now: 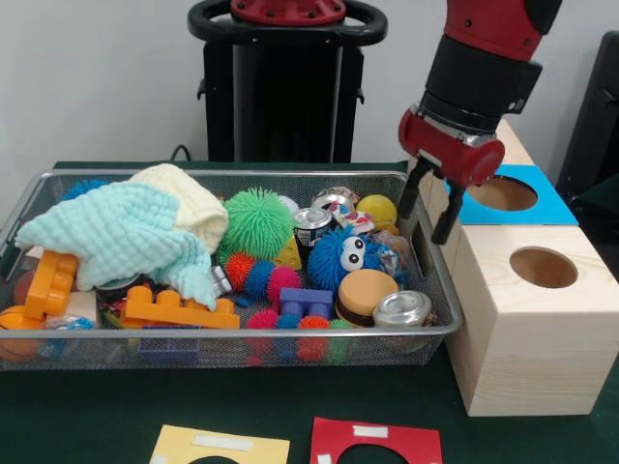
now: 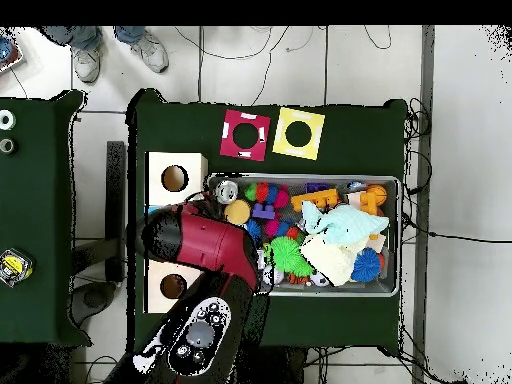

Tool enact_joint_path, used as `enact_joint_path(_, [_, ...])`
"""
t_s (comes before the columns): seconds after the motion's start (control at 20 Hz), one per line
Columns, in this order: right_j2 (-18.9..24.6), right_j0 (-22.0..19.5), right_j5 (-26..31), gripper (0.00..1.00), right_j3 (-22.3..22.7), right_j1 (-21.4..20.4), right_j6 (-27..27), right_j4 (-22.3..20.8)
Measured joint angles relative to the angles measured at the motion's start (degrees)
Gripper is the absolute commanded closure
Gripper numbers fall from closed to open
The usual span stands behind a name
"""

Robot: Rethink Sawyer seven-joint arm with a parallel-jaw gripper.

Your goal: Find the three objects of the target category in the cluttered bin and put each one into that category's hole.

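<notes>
The silver wire-mesh bin [image 1: 232, 334] fills the left and middle of the front view and also shows in the overhead view [image 2: 398, 240]. It holds a mint knitted cloth [image 1: 126, 237], a green spiky ball [image 1: 257, 222], a blue fuzzy toy with eyes [image 1: 346, 256], three metal cans [image 1: 402, 309] [image 1: 312, 227] [image 1: 336, 198], a yellow ball [image 1: 377, 208], orange blocks [image 1: 174, 309] and a toy burger [image 1: 366, 293]. My gripper [image 1: 429, 208] is open and empty. It hangs above the bin's right end, next to the blue-topped box. In the overhead view the red arm [image 2: 205, 245] hides it.
Three pale wooden boxes stand right of the bin. The near one has a round hole [image 1: 544, 268]. The middle one has a hole in a blue card [image 1: 501, 193]. A red card [image 1: 375, 443] and a yellow card [image 1: 221, 447] lie at the front edge. A person's shoes [image 2: 150, 50] show in the overhead view.
</notes>
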Motion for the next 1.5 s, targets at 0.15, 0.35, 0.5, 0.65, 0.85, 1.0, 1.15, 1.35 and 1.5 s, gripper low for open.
enact_joint_path(0.15, [2.04,-1.10,-3.92,0.00,0.66,0.09,0.00,-0.01])
enact_joint_path(0.35, [4.22,-2.65,-9.16,0.00,1.73,0.45,0.00,0.00])
enact_joint_path(0.5, [5.61,-3.88,-11.73,0.00,2.72,0.82,0.00,0.01])
enact_joint_path(0.65, [7.25,-5.40,-12.70,0.00,4.00,0.91,0.00,-0.26])
enact_joint_path(0.85, [7.69,-6.92,-12.63,0.00,5.47,0.77,0.00,-1.67])
enact_joint_path(1.0, [7.69,-7.82,-12.17,0.00,6.39,0.44,0.00,-2.68])
enact_joint_path(1.15, [7.69,-9.09,-11.26,0.00,7.56,0.02,0.00,-3.97])
enact_joint_path(1.35, [8.06,-11.25,-9.85,0.00,8.79,-0.70,0.00,-5.40])
enact_joint_path(1.5, [9.12,-13.72,-8.39,0.00,9.79,-1.46,0.00,-6.76])
